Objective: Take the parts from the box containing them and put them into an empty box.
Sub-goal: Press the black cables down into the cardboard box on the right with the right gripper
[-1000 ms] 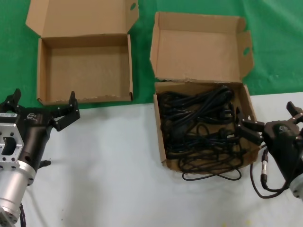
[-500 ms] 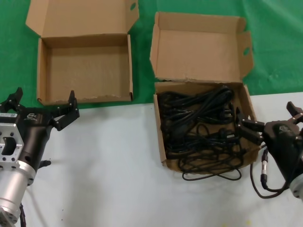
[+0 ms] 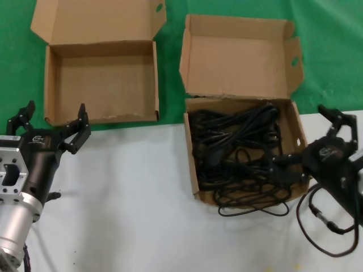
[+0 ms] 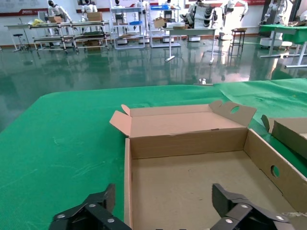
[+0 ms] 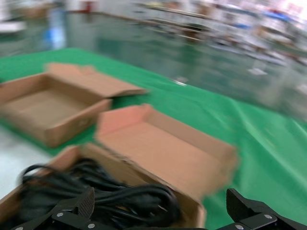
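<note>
Lying just beside right gripper (image 3: 309,139): parts (image 3: 238,150)

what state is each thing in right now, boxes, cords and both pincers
empty box: lid open, tray bare
box of cords: lid up, tray full
power cords: tangled in their box, one loop hanging over its near edge onto the table
left pincer: open, holding nothing, at the near edge of the empty box
right pincer: open, holding nothing, at the near right corner of the cord box
</note>
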`<state>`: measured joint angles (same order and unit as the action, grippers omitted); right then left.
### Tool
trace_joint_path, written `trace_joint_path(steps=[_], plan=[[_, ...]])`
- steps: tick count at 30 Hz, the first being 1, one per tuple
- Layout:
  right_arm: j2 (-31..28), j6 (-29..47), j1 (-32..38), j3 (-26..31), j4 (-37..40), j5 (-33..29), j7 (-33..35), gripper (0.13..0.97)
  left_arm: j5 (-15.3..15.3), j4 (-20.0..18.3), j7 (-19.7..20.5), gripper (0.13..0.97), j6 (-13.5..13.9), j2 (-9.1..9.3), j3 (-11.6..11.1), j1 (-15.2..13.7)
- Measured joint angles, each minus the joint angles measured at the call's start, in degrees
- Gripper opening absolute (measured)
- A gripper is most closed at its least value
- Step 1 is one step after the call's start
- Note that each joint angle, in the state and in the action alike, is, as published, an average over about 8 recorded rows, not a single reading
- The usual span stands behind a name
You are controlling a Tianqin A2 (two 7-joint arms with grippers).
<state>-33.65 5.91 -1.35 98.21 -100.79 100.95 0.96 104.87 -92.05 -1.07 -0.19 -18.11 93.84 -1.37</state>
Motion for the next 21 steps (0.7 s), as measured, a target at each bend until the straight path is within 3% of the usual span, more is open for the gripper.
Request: trace_joint_path(steps=[11,18,21], plan=[[-12.6,16.4,11.4,6.2,-1.2,-11.6,12.4,0.966,0.0,0.0,0.0,0.604,0.0,0.00,0.0,0.0],[-13.4,26.3,22.0,11.8,1.7,-17.8,18.3,0.966,0.0,0.0,0.0,0.417,0.0,0.00,0.0,0.0],[-12.3,29.7,26.2,14.2,3.6,-20.7,19.6,0.966,0.0,0.0,0.0,0.378,0.0,0.00,0.0,0.0]])
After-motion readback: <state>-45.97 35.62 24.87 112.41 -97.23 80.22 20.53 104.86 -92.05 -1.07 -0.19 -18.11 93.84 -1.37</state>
